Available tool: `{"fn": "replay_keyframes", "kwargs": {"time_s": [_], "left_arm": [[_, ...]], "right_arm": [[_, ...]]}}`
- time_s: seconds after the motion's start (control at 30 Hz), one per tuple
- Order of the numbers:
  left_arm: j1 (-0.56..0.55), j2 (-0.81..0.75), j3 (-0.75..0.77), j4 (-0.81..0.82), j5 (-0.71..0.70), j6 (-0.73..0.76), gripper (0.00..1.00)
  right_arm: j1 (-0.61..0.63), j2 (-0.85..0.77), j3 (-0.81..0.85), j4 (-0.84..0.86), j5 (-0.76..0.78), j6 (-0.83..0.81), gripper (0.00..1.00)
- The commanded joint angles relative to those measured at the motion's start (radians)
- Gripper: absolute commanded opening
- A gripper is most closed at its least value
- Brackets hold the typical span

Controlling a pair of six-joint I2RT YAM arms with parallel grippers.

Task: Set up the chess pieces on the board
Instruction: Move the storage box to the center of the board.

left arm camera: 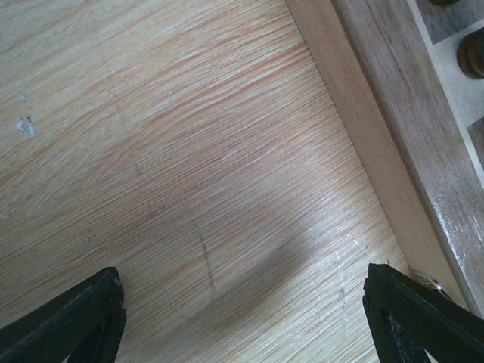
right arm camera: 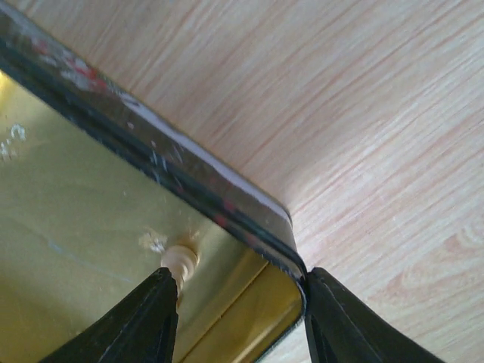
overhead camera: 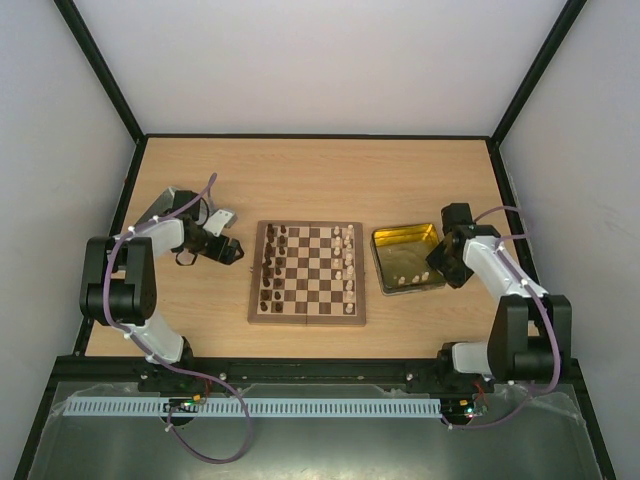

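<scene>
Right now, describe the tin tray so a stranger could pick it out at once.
On the wooden table, look right of the chessboard. There lies a shallow square tin tray, with a few cream pieces near its front wall. It alone is shiny gold metal; the chessboard is checkered wood.
</scene>
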Motion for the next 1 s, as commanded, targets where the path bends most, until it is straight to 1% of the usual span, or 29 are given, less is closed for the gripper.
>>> {"fn": "replay_keyframes", "kwargs": {"time_s": [0.0, 0.13, 0.3, 0.43, 0.63, 0.8, 0.87, 0.97], "left_arm": [[-0.002, -0.007, -0.021, -0.032, 0.007, 0.005, 0.86], [-0.001, -0.006, -0.025, -0.028, 0.008, 0.008, 0.87], [0.004, 0.005, -0.026, -0.02, 0.011, 0.011, 0.87], [0.004, 0.015, -0.024, -0.018, 0.013, 0.013, 0.87], [0.004, 0.019, -0.028, -0.016, 0.013, 0.014, 0.87], [0.006, 0.03, -0.019, -0.02, 0.013, 0.014, 0.87], [0.004, 0.029, -0.021, -0.022, 0.013, 0.013, 0.87], [0.004, 0.03, -0.025, -0.019, 0.008, 0.013, 0.87]], "right_arm": [[-0.028, 0.058, 0.085, 0.034, 0.057, -0.02, 0.46], [-0.062, 0.118, 0.129, 0.035, 0.045, -0.037, 0.46], [-0.079, 0.17, 0.152, 0.071, 0.068, -0.036, 0.46], [-0.084, 0.225, 0.2, 0.098, 0.055, -0.017, 0.45], [-0.084, 0.235, 0.279, 0.075, 0.084, -0.042, 0.44], [-0.084, 0.313, 0.307, 0.112, 0.044, -0.037, 0.43], [-0.084, 0.345, 0.343, 0.111, 0.032, -0.042, 0.4], [-0.075, 0.346, 0.378, 0.11, -0.027, -0.053, 0.39]]}}
